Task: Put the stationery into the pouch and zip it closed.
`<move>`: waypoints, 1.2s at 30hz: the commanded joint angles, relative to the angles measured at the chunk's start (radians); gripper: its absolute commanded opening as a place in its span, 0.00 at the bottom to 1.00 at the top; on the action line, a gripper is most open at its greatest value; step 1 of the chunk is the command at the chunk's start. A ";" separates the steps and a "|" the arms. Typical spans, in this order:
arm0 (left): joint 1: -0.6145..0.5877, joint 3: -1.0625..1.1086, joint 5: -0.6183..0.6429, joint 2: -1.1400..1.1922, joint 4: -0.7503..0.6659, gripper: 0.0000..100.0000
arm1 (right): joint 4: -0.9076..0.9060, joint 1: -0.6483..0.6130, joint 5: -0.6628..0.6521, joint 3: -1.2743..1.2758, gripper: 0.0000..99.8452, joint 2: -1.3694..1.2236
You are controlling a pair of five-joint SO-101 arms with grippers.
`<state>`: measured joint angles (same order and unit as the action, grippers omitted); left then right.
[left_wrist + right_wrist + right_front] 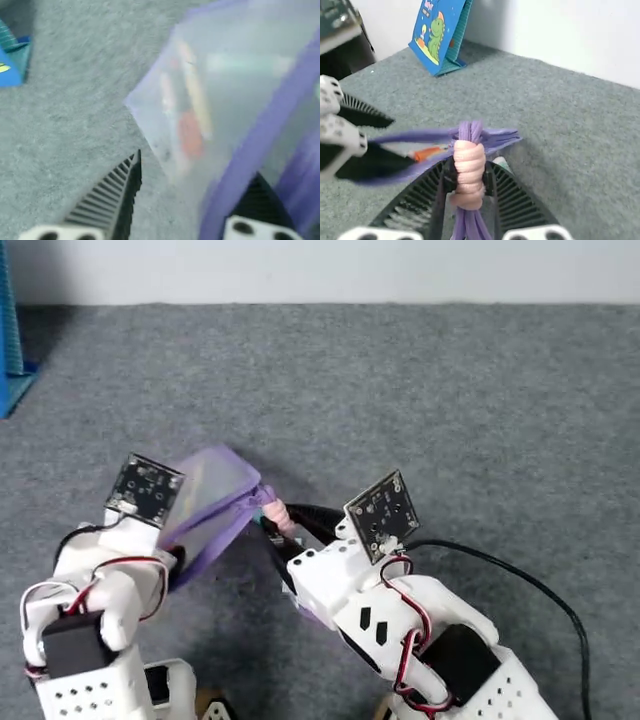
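Observation:
A translucent purple pouch (207,490) is lifted off the grey carpet between the two arms. Blurred orange and red stationery (190,135) shows through its side, and an orange piece (427,152) lies inside its mouth. My right gripper (468,172) is shut on the pink zipper pull (468,160), with the purple zipper strip (470,131) rising just past it; from above, the same gripper (278,522) is at the pouch's right corner. My left gripper (197,165) stands open, jaws wide apart, with the pouch's purple edge (260,145) between them, close to one finger.
A blue printed bag (442,30) stands at the far left by the white wall, with its edge (10,330) at the left side of the high view. A black cable (530,590) trails from the right arm. Grey carpet (450,410) spreads beyond the arms.

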<state>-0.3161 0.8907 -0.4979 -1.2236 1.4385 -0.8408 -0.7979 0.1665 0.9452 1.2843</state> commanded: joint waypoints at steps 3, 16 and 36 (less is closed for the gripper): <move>-0.046 0.045 -0.006 -0.008 -0.114 0.20 | -0.028 -0.004 0.012 -0.078 0.01 0.039; -0.127 -0.010 -0.005 -0.008 -0.081 0.02 | -0.131 0.002 0.054 -0.095 0.29 0.038; -0.175 -0.170 0.066 0.002 0.084 0.01 | -0.348 0.124 0.098 -0.365 0.12 -0.378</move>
<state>-0.4833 0.7940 -0.4442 -1.2160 1.5213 -1.1861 -0.7073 0.2524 0.6429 0.9728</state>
